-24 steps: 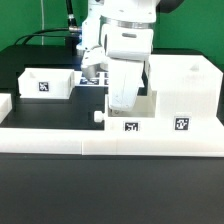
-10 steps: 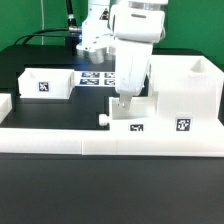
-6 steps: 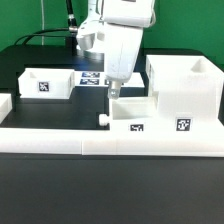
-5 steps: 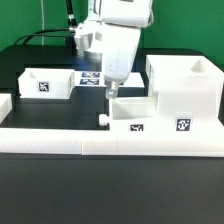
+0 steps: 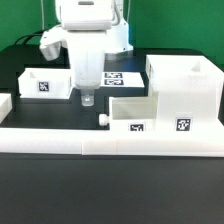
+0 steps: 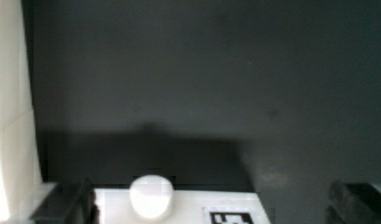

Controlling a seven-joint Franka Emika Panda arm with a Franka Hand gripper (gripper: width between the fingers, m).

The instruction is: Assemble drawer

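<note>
The tall white housing stands at the exterior view's right. One knobbed tray sits against its left side, with its knob pointing left. The second tray lies apart at the left. My gripper hangs low over the black table between the two trays and touches neither. In the wrist view my gripper is open and empty. Its dark fingers stand far apart at the picture's edges, with the tray's knob and front tag showing between them.
A long low white border bar runs along the front. The marker board lies behind the arm. A small white piece sits at the far left. A white edge runs along one side of the wrist view.
The arm has moved from above the right tray toward the exterior view's left and now hangs over the table between the trays. The knobbed tray has slid slightly right, toward the housing; the other tray has not moved.
</note>
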